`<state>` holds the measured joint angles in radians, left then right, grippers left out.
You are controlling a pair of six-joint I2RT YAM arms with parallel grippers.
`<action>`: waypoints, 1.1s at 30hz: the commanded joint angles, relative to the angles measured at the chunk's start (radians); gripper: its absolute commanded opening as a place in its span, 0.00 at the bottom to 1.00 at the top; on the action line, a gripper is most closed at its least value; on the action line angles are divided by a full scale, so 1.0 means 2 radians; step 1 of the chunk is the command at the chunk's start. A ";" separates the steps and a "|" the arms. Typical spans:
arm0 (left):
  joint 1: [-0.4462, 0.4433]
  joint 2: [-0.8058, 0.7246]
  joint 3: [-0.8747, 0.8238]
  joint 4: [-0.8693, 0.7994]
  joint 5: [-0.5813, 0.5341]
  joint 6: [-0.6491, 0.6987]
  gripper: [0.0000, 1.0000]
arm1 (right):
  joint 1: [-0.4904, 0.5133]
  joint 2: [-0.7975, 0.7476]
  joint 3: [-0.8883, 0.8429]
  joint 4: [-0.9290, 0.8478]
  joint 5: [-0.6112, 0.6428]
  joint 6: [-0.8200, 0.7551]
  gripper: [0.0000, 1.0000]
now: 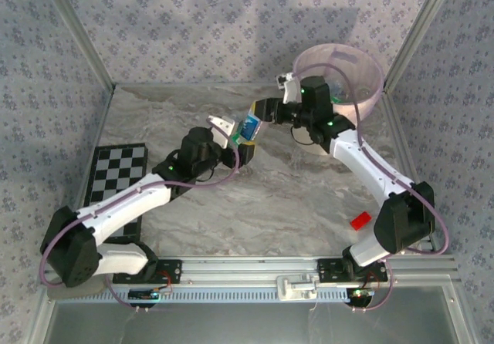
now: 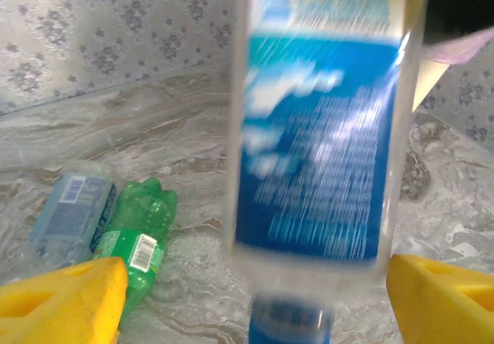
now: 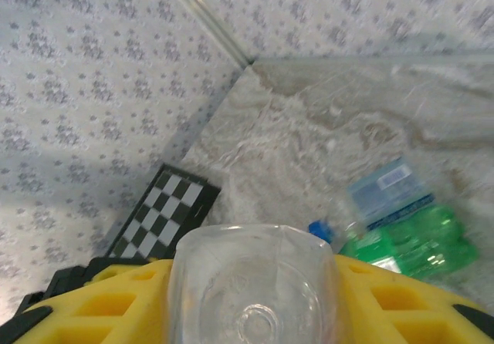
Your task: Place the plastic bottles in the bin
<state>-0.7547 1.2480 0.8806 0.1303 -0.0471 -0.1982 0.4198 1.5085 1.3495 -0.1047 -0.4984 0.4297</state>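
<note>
1. Bin [image 1: 351,57] sits in the far right corner of the table [image 1: 293,197], tight to the walls. The right arm covers much of its inside, so I can't tell the contents.
2. Right gripper [image 3: 255,301] is clenched on the base of a blue-label bottle [image 1: 248,126], mid-table, left of the bin.
3. Left gripper [image 2: 255,301] is released, with its yellow fingers [image 2: 69,298] wide of that bottle on both sides.
4. Down on the table, a green bottle [image 2: 139,240] and a pale-label bottle [image 2: 69,213] lie side by side.
5. There's open marble in the middle. A red block [image 1: 360,220] lies near the right arm, and a checkerboard [image 1: 116,170] at the left edge.
</note>
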 commanded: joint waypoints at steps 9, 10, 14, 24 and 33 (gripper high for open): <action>0.068 -0.054 -0.093 0.022 -0.035 -0.132 1.00 | -0.116 -0.070 0.142 -0.071 0.058 -0.093 0.48; 0.073 -0.057 -0.097 0.022 -0.038 -0.140 1.00 | -0.125 -0.071 0.150 -0.069 0.066 -0.094 0.48; 0.091 -0.064 -0.109 0.001 -0.062 -0.165 1.00 | -0.166 -0.071 0.170 -0.059 0.101 -0.099 0.49; 0.111 -0.078 -0.135 -0.003 -0.062 -0.184 1.00 | -0.228 -0.071 0.130 -0.042 0.169 -0.098 0.49; 0.110 -0.070 -0.136 -0.001 -0.053 -0.192 1.00 | -0.251 -0.043 0.089 -0.056 0.115 -0.057 0.49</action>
<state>-0.5385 1.1088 0.6121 0.1234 -0.1577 -0.5682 -0.0658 1.4002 1.5463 -0.2092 -0.2142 0.2699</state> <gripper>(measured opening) 0.998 0.492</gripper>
